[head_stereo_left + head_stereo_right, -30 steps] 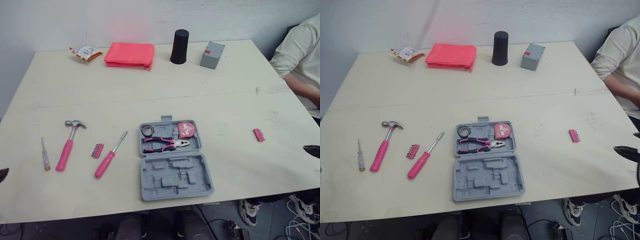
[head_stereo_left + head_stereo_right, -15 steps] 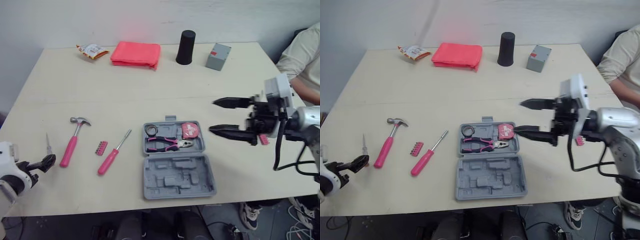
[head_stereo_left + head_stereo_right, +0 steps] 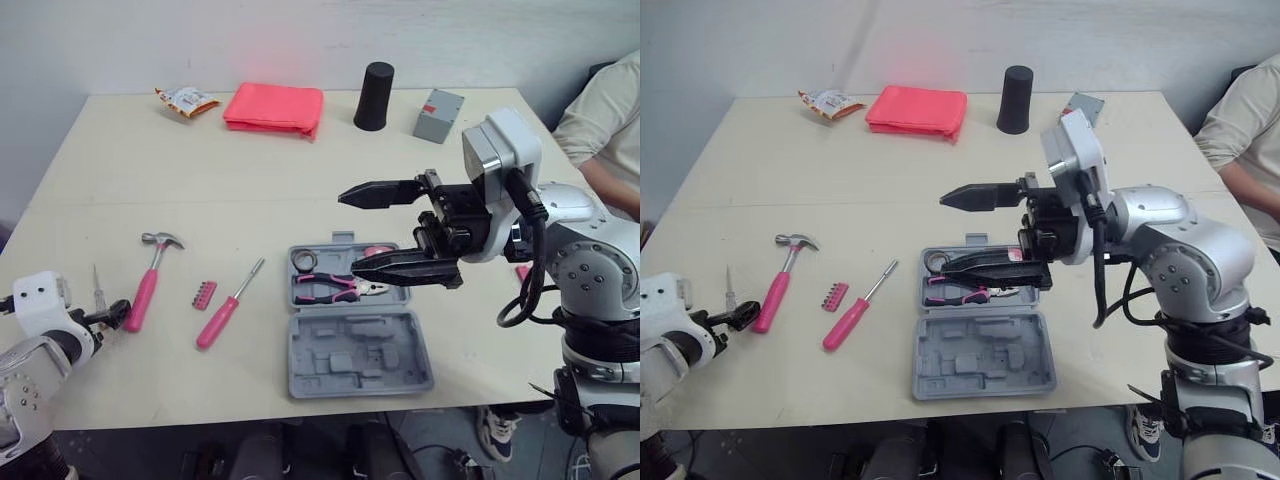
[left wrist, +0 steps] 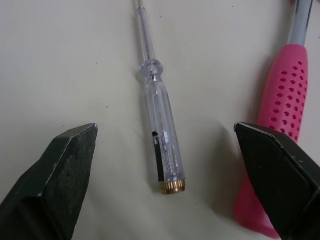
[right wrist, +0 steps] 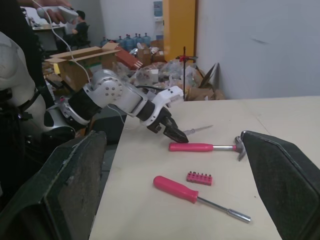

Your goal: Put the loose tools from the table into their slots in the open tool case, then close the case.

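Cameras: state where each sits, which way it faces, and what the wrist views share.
Head eyes: on the head, facing forward and down at the table; left gripper, right gripper open over the tool case.
Left wrist: looks down between its open fingers at the tester screwdriver beside the hammer.
Right wrist: looks across the table past its own fingers toward the left gripper.
Shared by wrists: tester screwdriver, hammer.

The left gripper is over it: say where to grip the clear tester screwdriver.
Grip the clear tester screwdriver across its thick handle, coming straight down from above: it lies flat on the table, lengthwise between the open fingers of the left gripper. Probably narrow them first: the pink hammer has its handle close beside it.
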